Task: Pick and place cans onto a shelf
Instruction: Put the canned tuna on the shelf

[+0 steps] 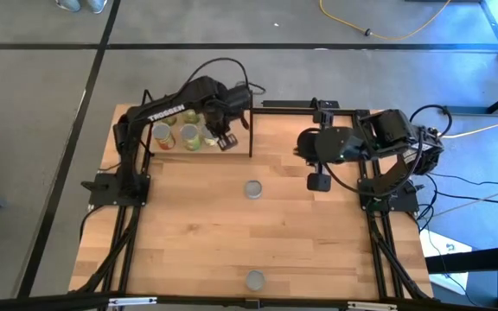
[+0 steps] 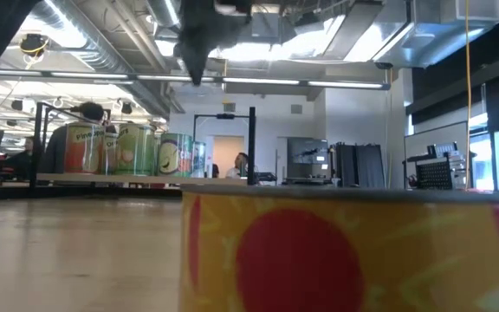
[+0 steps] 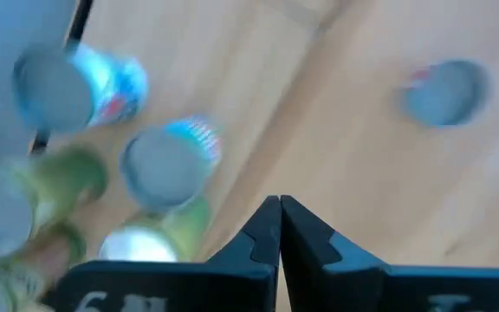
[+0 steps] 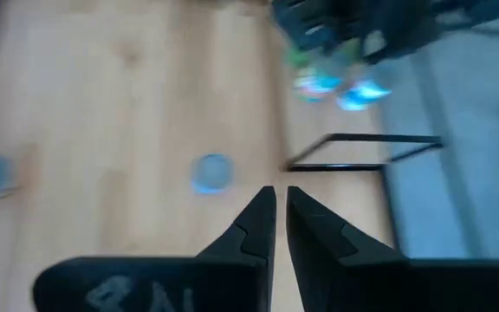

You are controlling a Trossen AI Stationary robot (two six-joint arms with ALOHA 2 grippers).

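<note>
The surface (image 1: pixel 197 242) carries the shelf (image 1: pixel 251 130), crowded with cans (image 1: pixel 188 136). The left gripper (image 1: pixel 225 141), clenched and empty, hangs just above them and could topple one. The right gripper (image 1: pixel 319 181), near-clenched and empty, moves high above the table.

Cans (image 1: pixel 184 136) on shelf (image 1: pixel 232 130) — two (image 1: pixel 253 189) apart.
</note>
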